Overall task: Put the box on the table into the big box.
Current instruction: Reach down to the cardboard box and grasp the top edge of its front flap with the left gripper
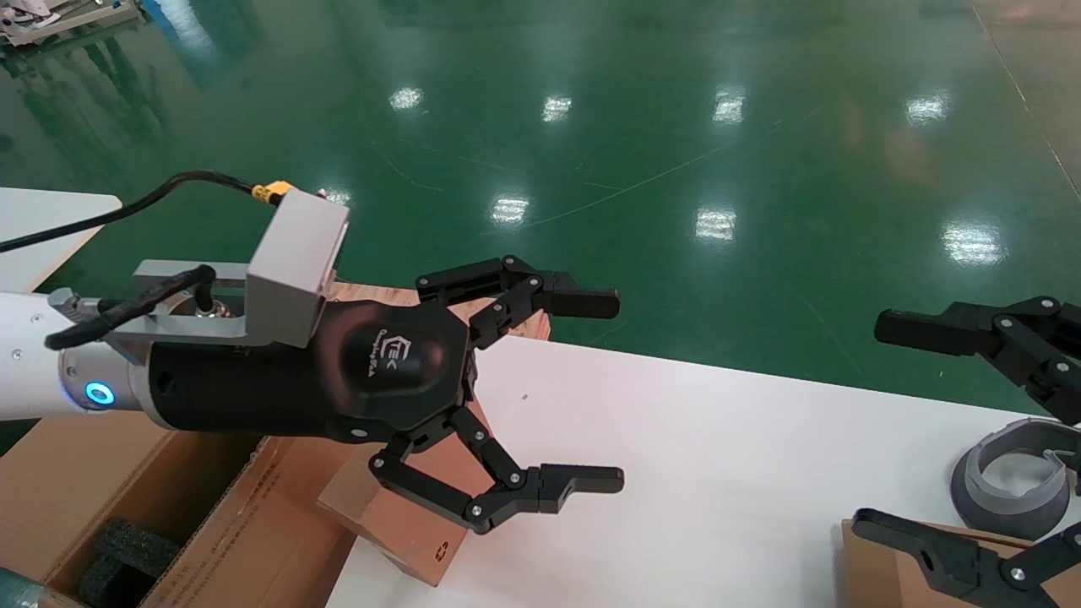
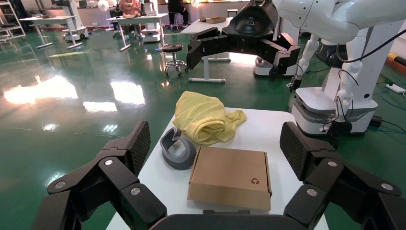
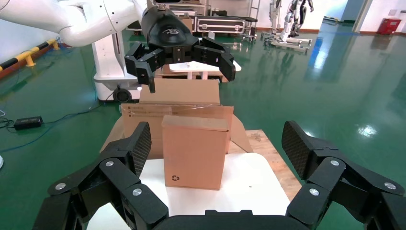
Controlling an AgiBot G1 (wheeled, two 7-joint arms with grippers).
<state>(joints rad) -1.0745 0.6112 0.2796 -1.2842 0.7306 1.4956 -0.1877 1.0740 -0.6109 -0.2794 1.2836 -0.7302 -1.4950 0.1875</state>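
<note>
Where recycling symbol [image 3: 175,178] marks box [image 3: 194,152], left hand [image 1: 540,397] splayed

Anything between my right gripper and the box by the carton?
No. The right wrist view shows only bare table between the right gripper and the box; the left gripper hovers open above it.

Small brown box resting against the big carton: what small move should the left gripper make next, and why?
Probably lower the left gripper, kept open, onto the small brown box. The gripper hangs above the box with its fingers spread wide and holding nothing. The box stands tilted against the big carton on the table, not inside. The right gripper waits open at the far end.
</note>
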